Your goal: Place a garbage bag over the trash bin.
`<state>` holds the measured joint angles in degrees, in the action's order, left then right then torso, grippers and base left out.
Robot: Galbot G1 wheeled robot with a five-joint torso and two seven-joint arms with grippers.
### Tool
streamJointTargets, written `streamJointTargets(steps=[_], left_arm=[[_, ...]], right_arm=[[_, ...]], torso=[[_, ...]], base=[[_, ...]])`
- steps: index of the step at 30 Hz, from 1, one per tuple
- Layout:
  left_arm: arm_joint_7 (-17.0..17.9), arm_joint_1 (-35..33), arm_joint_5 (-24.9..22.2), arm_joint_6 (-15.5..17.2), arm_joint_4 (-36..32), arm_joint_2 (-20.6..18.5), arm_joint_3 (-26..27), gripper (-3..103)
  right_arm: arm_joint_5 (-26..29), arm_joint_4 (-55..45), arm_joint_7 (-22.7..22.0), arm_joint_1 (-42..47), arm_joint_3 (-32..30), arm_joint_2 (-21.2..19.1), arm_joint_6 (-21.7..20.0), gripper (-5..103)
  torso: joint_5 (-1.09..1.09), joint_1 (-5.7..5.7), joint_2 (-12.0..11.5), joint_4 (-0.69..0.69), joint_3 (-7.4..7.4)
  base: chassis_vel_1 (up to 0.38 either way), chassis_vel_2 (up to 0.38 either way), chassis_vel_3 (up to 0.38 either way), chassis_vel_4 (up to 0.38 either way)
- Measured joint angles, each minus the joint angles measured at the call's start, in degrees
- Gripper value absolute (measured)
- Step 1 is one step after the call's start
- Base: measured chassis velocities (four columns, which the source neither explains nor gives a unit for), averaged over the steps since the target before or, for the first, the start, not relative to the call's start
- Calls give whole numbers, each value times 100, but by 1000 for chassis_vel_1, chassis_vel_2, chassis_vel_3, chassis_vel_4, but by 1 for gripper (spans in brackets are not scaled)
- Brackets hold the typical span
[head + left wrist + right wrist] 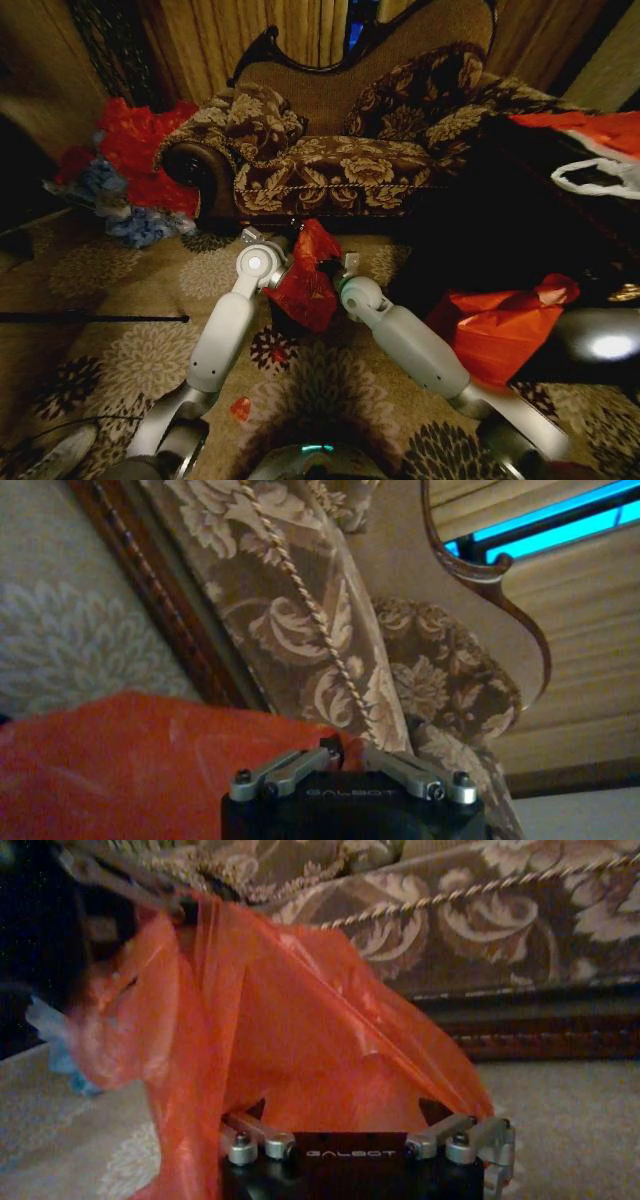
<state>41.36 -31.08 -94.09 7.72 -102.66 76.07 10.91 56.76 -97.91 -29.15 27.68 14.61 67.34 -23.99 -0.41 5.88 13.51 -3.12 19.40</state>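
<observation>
Closest to the robot there's a small red scrap (240,408) on the patterned carpet (110,340) between the two arms. A bit further out both arms reach in toward the middle: the left gripper (285,262) and the right gripper (338,280) sit on either side of the garbage bag (305,280), which hangs bunched up between them just in front of the sofa. From the right wrist the bag (300,1035) drapes right over the jaws, but they're wide open, not clenched on the plastic. From the left wrist the bag (150,765) is pressed up against that side's jaws too and they seem to be grasping its edge, but I can't tell for sure. There's something dark under the bag, probably the trash bin (283,322), hard to make out. Off to the right lies a bigger orange-red bundle (500,325). Behind it all is the floral sofa (340,160), with a heap of red and blue bags (135,170) at its left end
</observation>
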Motion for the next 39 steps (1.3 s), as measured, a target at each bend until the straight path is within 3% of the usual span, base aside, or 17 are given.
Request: streamJointTargets(steps=[3,12,26,39], left_arm=[[-154,34,-1,5,83,-44,29,0],[-152,26,-20,37,93,-88,15,0],[-173,-188,185,211,-210,-136,-240,0],[-533,-598,768,298,-208,-272,-289,0]], right_arm=[[1,-263,36,159,-154,-195,-7,100],[-11,-494,193,397,-302,-542,-9,100],[27,-300,289,116,-257,-440,-27,100],[401,-531,180,-212,-177,-665,-123,100]], torso=[[-1,0,0,0,0],[-1,0,0,0,0],[-1,0,0,0,0],[-1,0,0,0,0]], base=[[0,0,0,0],[0,0,0,0],[0,0,0,0],[0,0,0,0]])
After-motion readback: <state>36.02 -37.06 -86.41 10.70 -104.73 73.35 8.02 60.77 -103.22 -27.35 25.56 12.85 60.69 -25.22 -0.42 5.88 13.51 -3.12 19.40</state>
